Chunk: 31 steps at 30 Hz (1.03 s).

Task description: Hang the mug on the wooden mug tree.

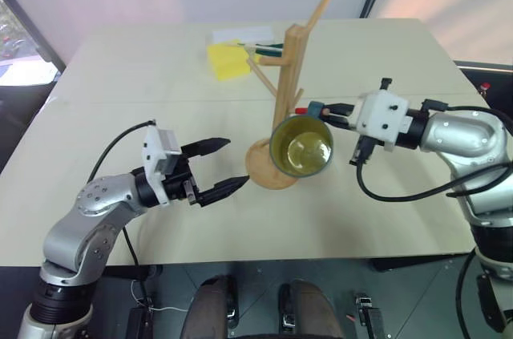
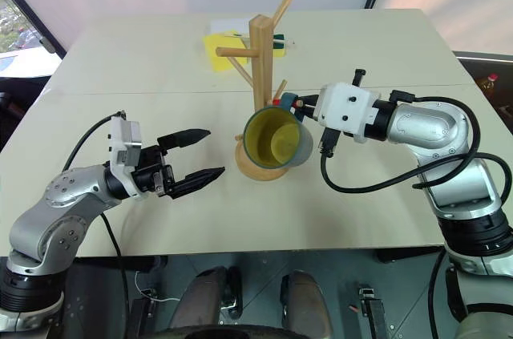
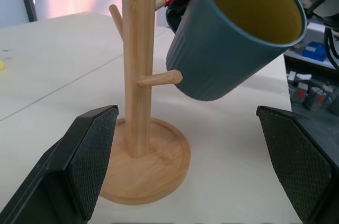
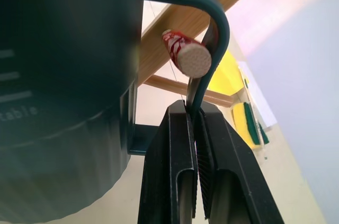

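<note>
Mug (image 1: 302, 148) sits with its handle over a red-tipped peg (image 4: 185, 54) of the wooden mug tree (image 1: 290, 74); my right gripper (image 4: 195, 128), at its 3 o'clock, pinches that handle. I see the left gripper (image 1: 218, 166) spread wide, holding nothing.

The right gripper (image 4: 195, 121) pinched the loop handle (image 4: 212, 33) of the mug (image 4: 63, 86), its fingers closed on it, while a red-tipped peg (image 4: 186, 54) of the wooden mug tree (image 4: 175, 28) poked through the loop

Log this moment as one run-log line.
right tool: shut on mug handle | red-tipped peg through handle | left tool: open, empty | mug tree: upright
</note>
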Motion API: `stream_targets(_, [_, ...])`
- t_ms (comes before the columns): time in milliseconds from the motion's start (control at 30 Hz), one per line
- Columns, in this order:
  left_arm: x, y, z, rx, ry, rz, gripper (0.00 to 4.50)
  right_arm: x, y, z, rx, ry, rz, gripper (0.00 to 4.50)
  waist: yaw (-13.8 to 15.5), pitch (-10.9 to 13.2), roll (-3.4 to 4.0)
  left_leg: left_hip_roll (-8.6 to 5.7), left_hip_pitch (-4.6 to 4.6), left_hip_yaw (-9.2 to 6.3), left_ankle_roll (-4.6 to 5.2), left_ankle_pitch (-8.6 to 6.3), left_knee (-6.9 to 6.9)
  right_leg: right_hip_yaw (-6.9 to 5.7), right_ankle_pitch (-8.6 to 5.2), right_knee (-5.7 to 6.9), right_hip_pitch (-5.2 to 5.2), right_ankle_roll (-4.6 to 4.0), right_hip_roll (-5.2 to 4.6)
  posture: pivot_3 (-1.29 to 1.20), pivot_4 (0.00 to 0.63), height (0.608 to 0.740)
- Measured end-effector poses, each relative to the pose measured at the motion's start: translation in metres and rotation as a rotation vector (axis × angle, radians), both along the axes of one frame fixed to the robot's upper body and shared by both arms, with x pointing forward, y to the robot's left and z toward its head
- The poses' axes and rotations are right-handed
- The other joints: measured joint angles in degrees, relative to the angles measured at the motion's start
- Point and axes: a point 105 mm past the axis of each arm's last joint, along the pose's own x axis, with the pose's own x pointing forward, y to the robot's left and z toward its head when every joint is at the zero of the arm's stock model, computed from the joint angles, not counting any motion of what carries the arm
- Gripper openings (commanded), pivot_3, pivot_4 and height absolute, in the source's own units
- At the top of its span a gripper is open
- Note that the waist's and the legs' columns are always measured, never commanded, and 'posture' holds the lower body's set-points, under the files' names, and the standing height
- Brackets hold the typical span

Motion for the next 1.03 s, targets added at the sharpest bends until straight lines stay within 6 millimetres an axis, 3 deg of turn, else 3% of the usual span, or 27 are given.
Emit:
stream_targets(167, [-0.001, 0.0, 0.0, 0.0, -0.003, 0.003, 4.5, 0.001, 0.0, 0.004, -0.002, -0.025, -0.004, 3.44, -0.04, -0.01, -0.01, 0.0, 0.01, 0.0, 0.0, 0.0, 0.01, 0.0, 0.0, 0.0, 0.01, 0.0, 0.0, 0.0, 0.15, 0.73])
stream_targets(267, [-0.001, -0.001, 0.001, 0.0, -0.005, 0.001, 4.5, 0.001, -0.004, 0.007, 0.001, -0.043, -0.01, 3.44, 0.0, 0.0, -0.01, 0.0, 0.0, 0.0, 0.0, 0.0, 0.02, 0.0, 0.0, 0.01, 0.01, 0.0, 0.0, 0.0, 0.15, 0.73])
stream_targets(467, [0.008, 0.006, -0.005, -0.017, 0.023, 0.062, 4.5, 0.005, -0.054, 0.015, 0.235, 0.024, -0.149, 3.44, 0.11, -0.01, -0.05, -0.01, 0.03, -0.01, 0.06, -0.03, 0.05, -0.02, 0.0, 0.0, 0.1, 0.0, -0.01, 0.0, 0.15, 0.73])
stream_targets(567, [0.023, 0.021, -0.012, -0.034, 0.041, 0.191, 4.5, 0.008, -0.083, -0.007, 0.439, 0.169, -0.239, 3.44, 0.08, -0.04, -0.1, 0.0, 0.12, -0.02, 0.29, -0.16, 0.02, -0.04, 0.01, 0.02, 0.18, 0.0, 0.0, 0.0, 0.15, 0.73])
stream_targets(700, [0.049, 0.063, -0.027, -0.085, 0.059, 0.48, 4.5, 0.012, -0.109, -0.06, 0.631, 0.346, -0.37, 3.44, -0.23, -0.04, -0.09, 0.0, 0.19, -0.01, 0.36, -0.19, 0.02, -0.02, 0.01, 0.06, 0.2, 0.0, 0.01, 0.0, 0.15, 0.73])
stream_targets(767, [0.056, 0.083, -0.041, -0.075, 0.069, 0.613, 4.5, 0.015, -0.114, -0.082, 0.695, 0.395, -0.418, 3.44, -0.35, -0.04, -0.07, 0.0, 0.2, 0.0, 0.35, -0.19, 0.01, -0.01, 0.01, 0.11, 0.17, 0.0, 0.01, 0.0, 0.15, 0.73])
stream_targets(900, [0.061, 0.109, -0.07, -0.042, 0.108, 0.796, 4.5, 0.021, -0.105, -0.093, 0.773, 0.388, -0.421, 3.44, -0.16, -0.04, -0.07, 0.01, 0.2, 0.0, 0.34, -0.18, 0.03, -0.01, 0.01, 0.14, 0.15, 0.0, 0.01, 0.0, 0.15, 0.73])
stream_targets(1033, [0.056, 0.122, -0.086, -0.043, 0.13, 0.872, 4.5, 0.027, -0.093, -0.106, 0.798, 0.41, -0.406, 3.44, -0.05, -0.05, -0.09, 0.0, 0.19, 0.0, 0.34, -0.19, 0.02, -0.01, 0.01, 0.12, 0.15, 0.0, -0.02, 0.0, 0.15, 0.73])
